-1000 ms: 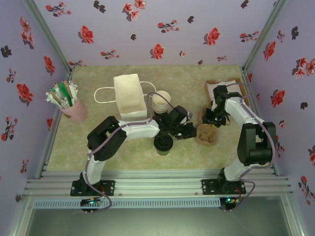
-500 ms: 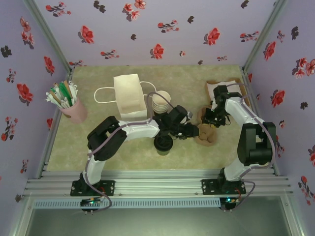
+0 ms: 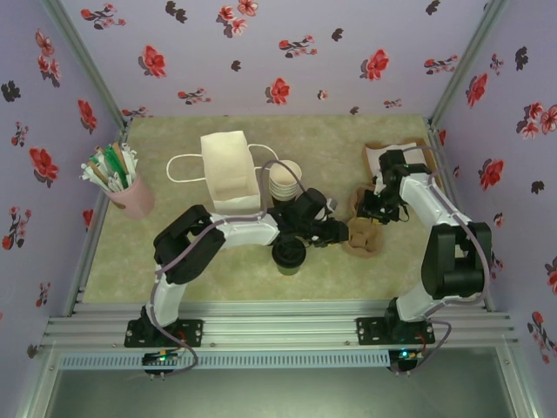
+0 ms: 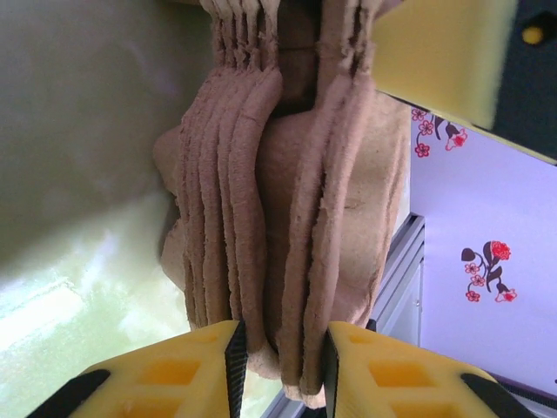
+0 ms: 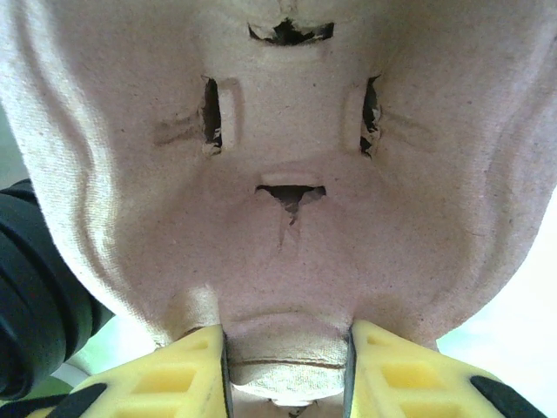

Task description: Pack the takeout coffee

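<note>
- Takeout coffee (image 3: 289,252) seen nearest arm bases: lidded, upright on mat, just beside left wrist, not yet packed.
- Pulp carrier stack (image 3: 364,237) held from two sides. Left gripper (image 4: 280,348) closed over a few layers at one edge; right gripper (image 5: 287,348) clamped on a carrier lip.
- Risks judged: nested layers dragged off together or torn if pulled apart; coffee toppled by left forearm sweep.
- Farther back: cup stack (image 3: 285,178) close behind left wrist; route to white bag (image 3: 230,170) judged partly blocked by it.
</note>
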You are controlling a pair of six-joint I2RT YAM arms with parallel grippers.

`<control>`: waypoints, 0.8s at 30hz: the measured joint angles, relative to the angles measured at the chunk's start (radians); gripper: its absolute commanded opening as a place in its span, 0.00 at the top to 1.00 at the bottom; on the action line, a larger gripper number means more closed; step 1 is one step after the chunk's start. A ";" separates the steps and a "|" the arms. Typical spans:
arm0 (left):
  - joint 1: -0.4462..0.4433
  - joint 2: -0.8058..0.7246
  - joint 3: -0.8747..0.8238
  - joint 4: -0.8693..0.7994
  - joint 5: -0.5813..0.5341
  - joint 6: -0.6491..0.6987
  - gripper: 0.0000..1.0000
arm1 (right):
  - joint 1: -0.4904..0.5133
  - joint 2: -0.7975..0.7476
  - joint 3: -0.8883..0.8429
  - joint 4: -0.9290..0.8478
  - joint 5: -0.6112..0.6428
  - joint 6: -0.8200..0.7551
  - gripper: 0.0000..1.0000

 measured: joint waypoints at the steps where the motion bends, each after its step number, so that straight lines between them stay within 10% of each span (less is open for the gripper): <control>1: 0.000 -0.002 -0.003 0.007 0.000 0.000 0.70 | 0.000 -0.005 0.000 0.000 -0.001 0.000 0.67; 24: 0.027 -0.060 -0.015 -0.034 -0.005 0.008 0.62 | 0.000 -0.012 -0.003 0.000 -0.032 0.000 0.67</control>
